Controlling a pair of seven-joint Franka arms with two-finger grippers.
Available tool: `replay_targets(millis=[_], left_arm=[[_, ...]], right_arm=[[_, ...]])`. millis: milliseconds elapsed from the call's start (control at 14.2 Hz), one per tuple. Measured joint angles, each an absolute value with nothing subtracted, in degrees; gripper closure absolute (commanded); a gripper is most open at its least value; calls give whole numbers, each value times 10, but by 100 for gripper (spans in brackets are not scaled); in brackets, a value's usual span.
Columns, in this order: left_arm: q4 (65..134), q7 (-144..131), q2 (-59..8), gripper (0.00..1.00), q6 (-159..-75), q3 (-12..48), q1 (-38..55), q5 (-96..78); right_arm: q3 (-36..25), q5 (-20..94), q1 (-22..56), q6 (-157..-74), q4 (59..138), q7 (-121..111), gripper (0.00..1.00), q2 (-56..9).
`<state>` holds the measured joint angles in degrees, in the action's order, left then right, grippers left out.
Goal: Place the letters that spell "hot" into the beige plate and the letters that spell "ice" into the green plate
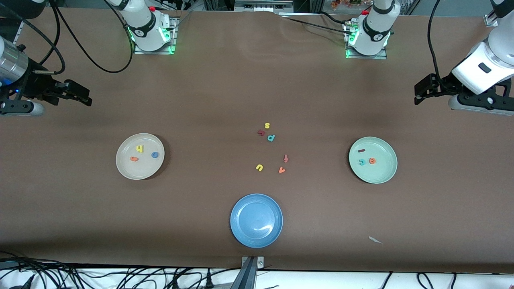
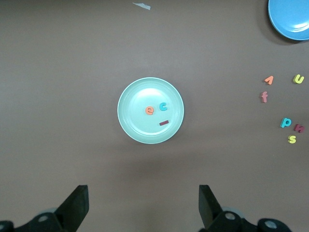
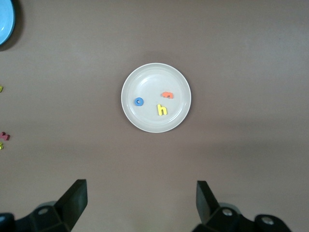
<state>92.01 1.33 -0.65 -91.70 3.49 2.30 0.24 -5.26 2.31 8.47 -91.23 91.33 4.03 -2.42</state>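
We see both claws spread wide, holding nothing: left claw [image 2: 141, 208] over the green plate [image 1: 385, 171] with i, c, e in it, right claw [image 3: 140, 205] over the beige plate [image 1: 128, 170] with h, o, t. Only the front view shows the arm bases; the wrist views make the letters legible, and we read no other writing.

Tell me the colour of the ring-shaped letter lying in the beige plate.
Blue. The o in the beige plate shows best in the right wrist view.

Front camera high, facing the bases, whole brown tabletop [image 1: 257, 80]. Wrist cameras look straight down, sharing only the round blue plate [image 2: 150, 110], at their edges.
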Motion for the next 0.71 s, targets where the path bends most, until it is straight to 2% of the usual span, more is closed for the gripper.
replay_targets(millis=[706], left_arm=[[920, 12, -20, 0, -917, 36, 23, 2]], right_arm=[[-50, 17, 85, -918, 910, 37, 0, -28]])
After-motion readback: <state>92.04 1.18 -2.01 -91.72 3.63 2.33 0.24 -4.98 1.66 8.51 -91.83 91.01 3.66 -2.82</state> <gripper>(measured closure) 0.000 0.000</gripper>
